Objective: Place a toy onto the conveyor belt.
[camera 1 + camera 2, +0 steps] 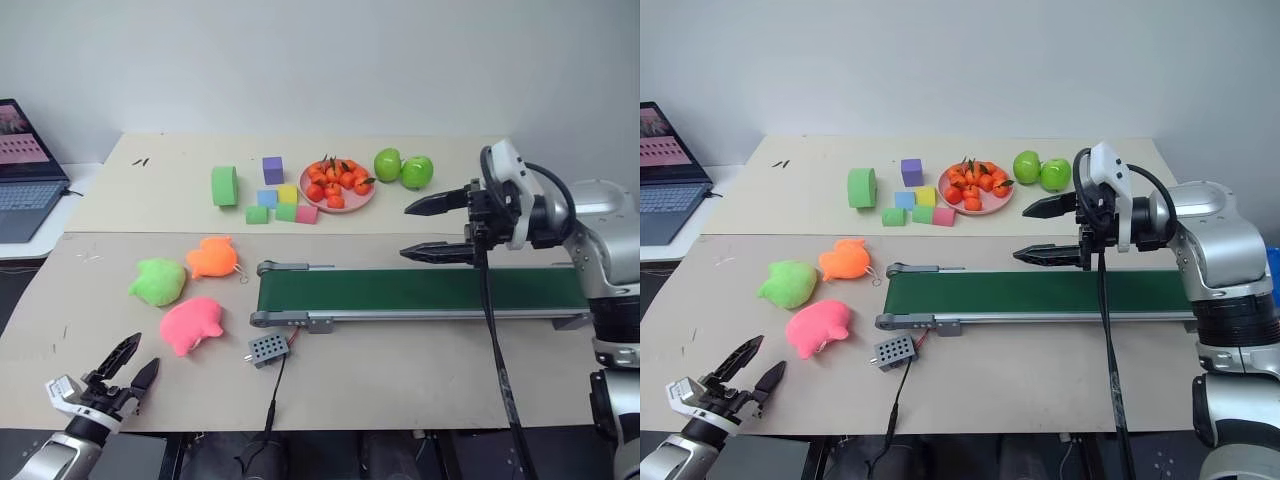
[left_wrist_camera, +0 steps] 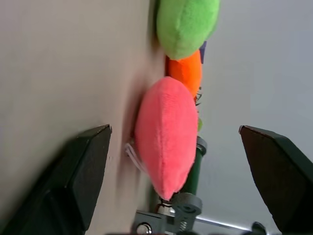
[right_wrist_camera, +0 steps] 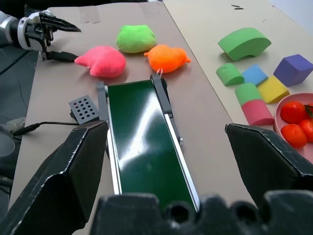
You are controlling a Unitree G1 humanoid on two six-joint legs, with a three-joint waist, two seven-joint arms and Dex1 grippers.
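Left tool (image 1: pixel 132 363) gaping wide and empty, I'm lining up on the toy (image 1: pixel 191 324) lying near the table's front-left corner, aiming to pinch its soft, light, squashy middle.

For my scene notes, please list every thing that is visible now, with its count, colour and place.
soft plush toy: 1, bright pink, on table beside belt's left end
plush animals: 2, lime-green and orange, behind pink one
conveyor belt: 1, dark green, grey frame, table centre
grey control box: 1, by belt's left end
foam blocks: several, mixed colours, far side
pink plate of small oranges: 1, far side
green apples: 2, beside plate
laptop: 1, far left
left gripper: open, near pink toy
right gripper: open, above belt
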